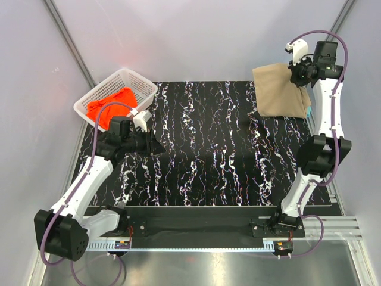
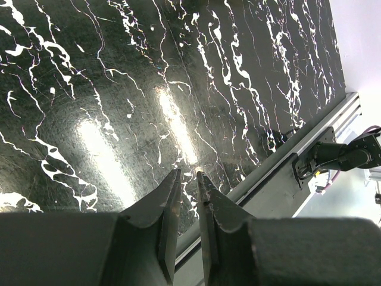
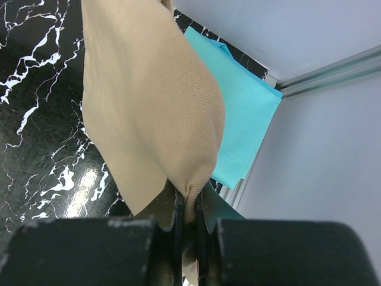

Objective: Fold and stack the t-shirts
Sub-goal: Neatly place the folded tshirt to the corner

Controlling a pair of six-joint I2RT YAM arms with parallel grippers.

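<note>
The right gripper [image 3: 186, 205] pinches the tan shirt [image 1: 278, 90] aloft over the teal shirt [image 3: 241, 122] at the far right corner. That thin pinch could slip, unfolding it. The left gripper [image 2: 186, 186] hangs nearly closed, empty; the orange shirt [image 1: 110, 104] waits in the basket [image 1: 143, 83].

Three t-shirts: one tan [image 1: 278, 90], one teal [image 3: 244, 116], one orange-red [image 1: 111, 105]; one basket [image 1: 140, 84].

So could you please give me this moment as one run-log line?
right gripper: shut on tan shirt, lifted over teal shirt | left gripper: empty | orange shirt: in basket
</note>
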